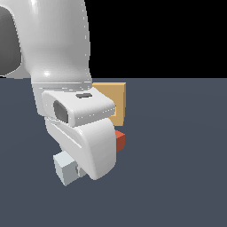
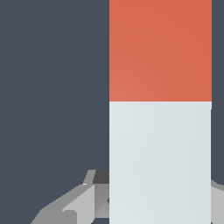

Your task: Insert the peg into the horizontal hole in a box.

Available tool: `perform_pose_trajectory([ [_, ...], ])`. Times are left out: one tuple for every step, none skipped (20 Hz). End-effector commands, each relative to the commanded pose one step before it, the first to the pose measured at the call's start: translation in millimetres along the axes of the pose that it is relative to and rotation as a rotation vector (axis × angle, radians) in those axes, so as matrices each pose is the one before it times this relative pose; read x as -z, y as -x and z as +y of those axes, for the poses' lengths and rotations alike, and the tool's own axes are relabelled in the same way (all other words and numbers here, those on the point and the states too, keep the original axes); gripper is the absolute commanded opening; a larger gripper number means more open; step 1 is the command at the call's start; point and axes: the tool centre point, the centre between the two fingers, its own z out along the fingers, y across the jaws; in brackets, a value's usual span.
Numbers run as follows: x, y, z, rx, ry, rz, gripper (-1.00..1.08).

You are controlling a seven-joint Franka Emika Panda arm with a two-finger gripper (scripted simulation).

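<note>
At the exterior view's left, my Panda arm (image 1: 57,80) fills the frame, bent low over the dark desk (image 1: 177,177). From under its wrist the peg (image 1: 66,169) pokes out, grey-white end toward the camera, red end emerging on the far side, near the tan box (image 1: 116,95) half hidden behind the arm. On the wrist view the hand (image 2: 144,197) appears closed around the peg's (image 2: 160,131) pale section, fingers (image 2: 72,203) flanking it, though contact is hidden.
</note>
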Motion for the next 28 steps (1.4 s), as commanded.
perform_pose_trajectory([
  [6.37,-19.89,-1.67,0.09865,0.00297,0.00152,-1.00],
  [2.26,-8.66,-0.97,0.04481,0.00011,-0.00004,-1.00],
  [2.38,-9.14,-1.06,0.04727,0.00010,-0.00001,-1.00],
  [2.36,-9.14,-1.08,0.04717,0.00008,0.00002,-1.00],
  [2.25,-8.74,-1.06,0.04507,0.00005,0.00005,-1.00],
  [2.12,-8.27,-1.03,0.04262,0.00002,0.00008,-1.00],
  [1.96,-7.71,-0.99,0.03970,0.00000,0.00010,-1.00],
  [1.81,-7.14,-0.92,0.03674,-0.00001,0.00011,-1.00],
  [1.66,-6.59,-0.85,0.03386,-0.00002,0.00011,-1.00],
  [1.52,-6.04,-0.82,0.03103,-0.00004,0.00012,-1.00],
  [1.37,-5.49,-0.79,0.02818,-0.00007,0.00014,-1.00],
  [1.23,-4.96,-0.76,0.02544,-0.00008,0.00015,-1.00],
  [1.10,-4.45,-0.69,0.02282,-0.00008,0.00015,-1.00],
  [0.97,-3.94,-0.62,0.02017,-0.00008,0.00013,-1.00],
  [0.84,-3.42,-0.54,0.01750,-0.00007,0.00012,-1.00],
  [0.70,-2.88,-0.46,0.01478,-0.00007,0.00011,-1.00],
  [0.57,-2.36,-0.40,0.01208,-0.00007,0.00010,-1.00],
  [0.44,-1.83,-0.34,0.00937,-0.00007,0.00009,-1.00],
  [0.31,-1.30,-0.29,0.00666,-0.00007,0.00009,-1.00],
  [0.17,-0.78,-0.24,0.00397,-0.00007,0.00009,-1.00],
  [0.04,-0.22,-0.18,0.00119,-0.00007,0.00008,-1.00],
  [-0.09,0.26,-0.14,-0.00138,-0.00008,0.00008,-1.00],
  [-0.07,0.22,-0.04,-0.00120,-0.00003,0.00003,-1.00],
  [0.00,0.00,0.00,0.00000,0.00000,0.00000,-1.00],
  [0.00,0.00,0.00,0.00000,0.00000,0.00000,-1.00],
  [0.00,0.00,0.00,0.00000,0.00000,0.00000,-1.00],
  [-1.35,0.17,-0.98,-0.00020,-0.00287,-0.00054,-1.00],
  [1.43,0.33,0.92,0.00097,0.00238,0.00027,-1.00],
])
